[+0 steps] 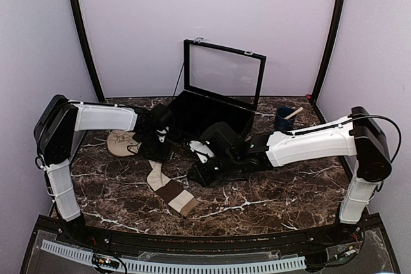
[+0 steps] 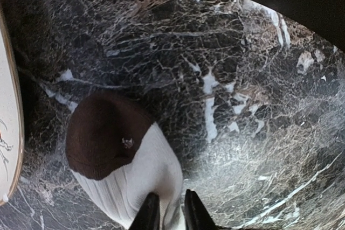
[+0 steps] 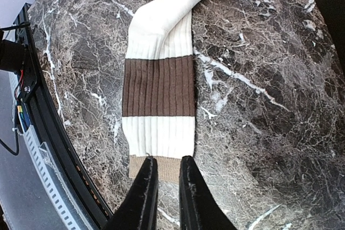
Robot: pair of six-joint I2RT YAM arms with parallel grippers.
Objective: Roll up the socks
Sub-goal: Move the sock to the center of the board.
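Right wrist view: cream ribbed sock with brown bands (image 3: 160,84) points its cuff at our right gripper (image 3: 167,161).
Right gripper: narrow; it holds nothing.
Left gripper (image 2: 170,195): narrow, pinching cloth by the toe.
Sock: near the dark marble table (image 1: 270,190)'s front edge.

Rear overhead plus wrist close-ups of sock (image 1: 169,190)

Lit softly and evenly from above in the top view, only weak shadows on the marble table (image 1: 257,203). Bends strongly toward the edges in both wrist views. Turns black in the upper right corner of the left one. Blurs slightly at the bottom.
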